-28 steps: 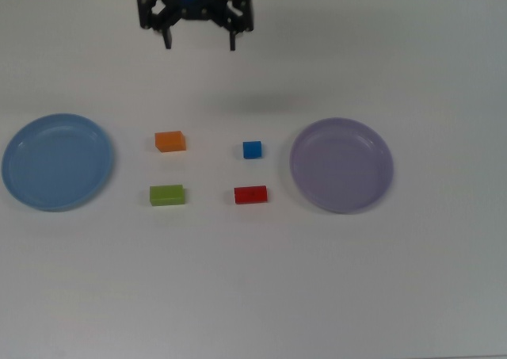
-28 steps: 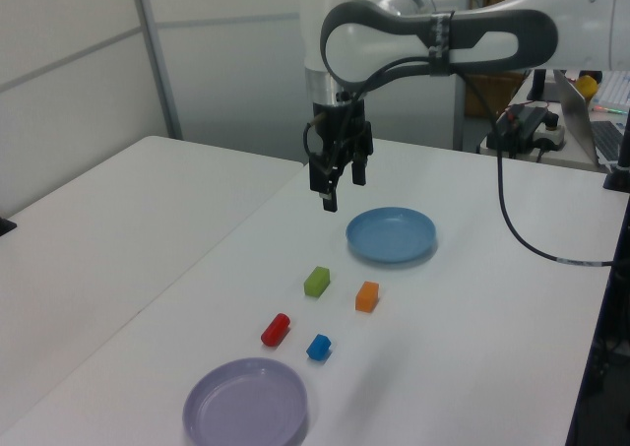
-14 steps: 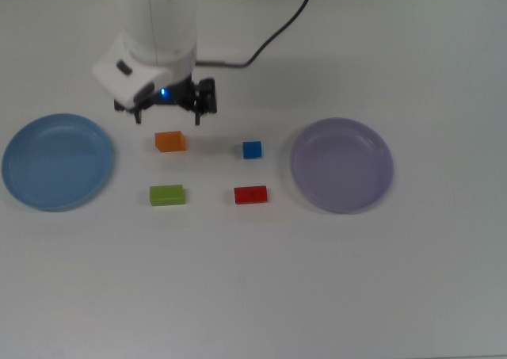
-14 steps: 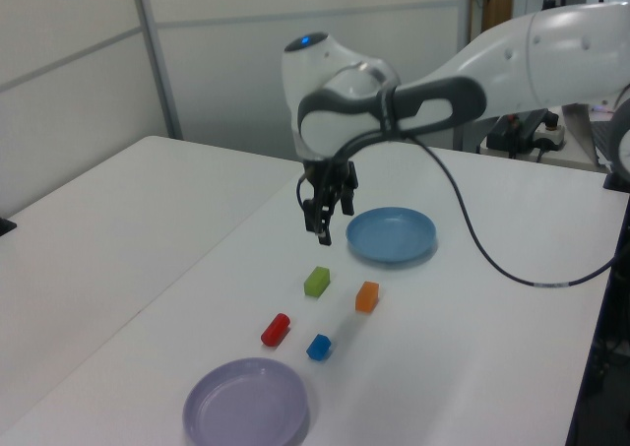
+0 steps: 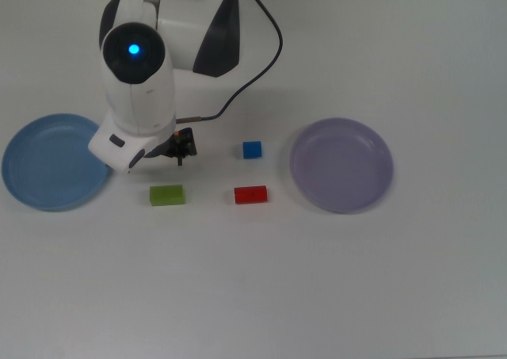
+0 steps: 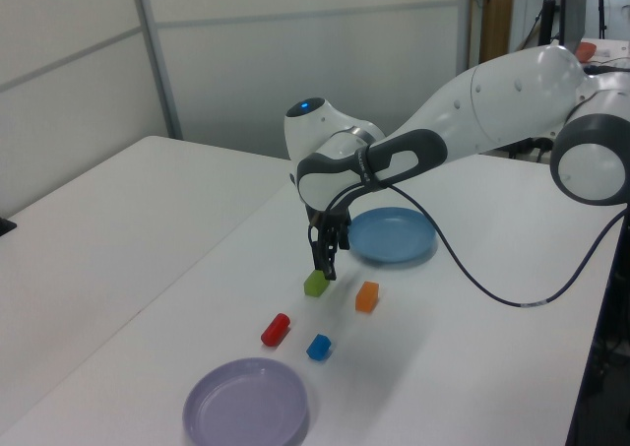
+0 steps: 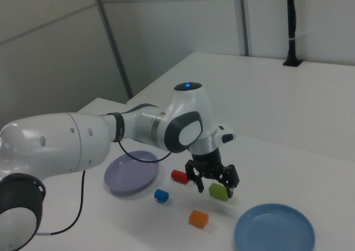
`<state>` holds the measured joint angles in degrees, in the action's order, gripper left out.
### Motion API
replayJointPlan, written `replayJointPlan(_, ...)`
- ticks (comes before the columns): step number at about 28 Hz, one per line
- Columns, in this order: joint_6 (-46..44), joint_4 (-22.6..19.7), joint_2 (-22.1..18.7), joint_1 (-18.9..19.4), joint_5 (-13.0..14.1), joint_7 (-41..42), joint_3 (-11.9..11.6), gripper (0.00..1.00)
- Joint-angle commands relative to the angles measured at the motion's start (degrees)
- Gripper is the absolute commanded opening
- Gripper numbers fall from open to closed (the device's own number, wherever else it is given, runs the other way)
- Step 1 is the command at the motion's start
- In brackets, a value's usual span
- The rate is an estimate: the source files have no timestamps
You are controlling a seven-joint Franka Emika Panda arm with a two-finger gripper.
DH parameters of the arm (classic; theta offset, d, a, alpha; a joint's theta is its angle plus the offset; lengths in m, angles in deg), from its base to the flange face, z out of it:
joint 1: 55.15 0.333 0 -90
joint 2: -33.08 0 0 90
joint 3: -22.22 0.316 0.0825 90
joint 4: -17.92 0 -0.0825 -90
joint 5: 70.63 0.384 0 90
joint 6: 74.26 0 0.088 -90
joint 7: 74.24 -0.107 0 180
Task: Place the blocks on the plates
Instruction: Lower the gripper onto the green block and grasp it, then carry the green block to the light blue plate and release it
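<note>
— Blocks first: how many have we got onto a plate?

— None, as far as we can see. The green block (image 5: 166,195), red block (image 5: 250,194) and blue cube (image 5: 252,149) all lie on the tabletop (image 5: 317,280) between the light blue plate (image 5: 47,177) and the lavender plate (image 5: 341,165), and both plates are bare. In the top view our arm hides the orange block (image 7: 198,218); the right view shows it on the tabletop too.

— And our tool?

— The tool (image 7: 213,180) hangs low over the orange and green blocks, fingers spread apart, holding nothing.

— So what is left?

— All of it, we judge: four blocks to grasp and carry over, with the first pick seemingly being lined up.
</note>
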<state>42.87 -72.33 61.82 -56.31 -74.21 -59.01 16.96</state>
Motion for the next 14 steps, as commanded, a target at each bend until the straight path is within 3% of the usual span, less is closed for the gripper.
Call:
replayJointPlan(1,3.0,0.5,1.8,-0.1,4.4,2.6,0.0,1.0)
replayJointPlan(7,3.8,0.4,2.2,-0.1,9.6,2.1,0.0,1.0)
replayJointPlan(14,8.1,0.7,3.9,0.0,9.9,-0.1,-0.1,1.0)
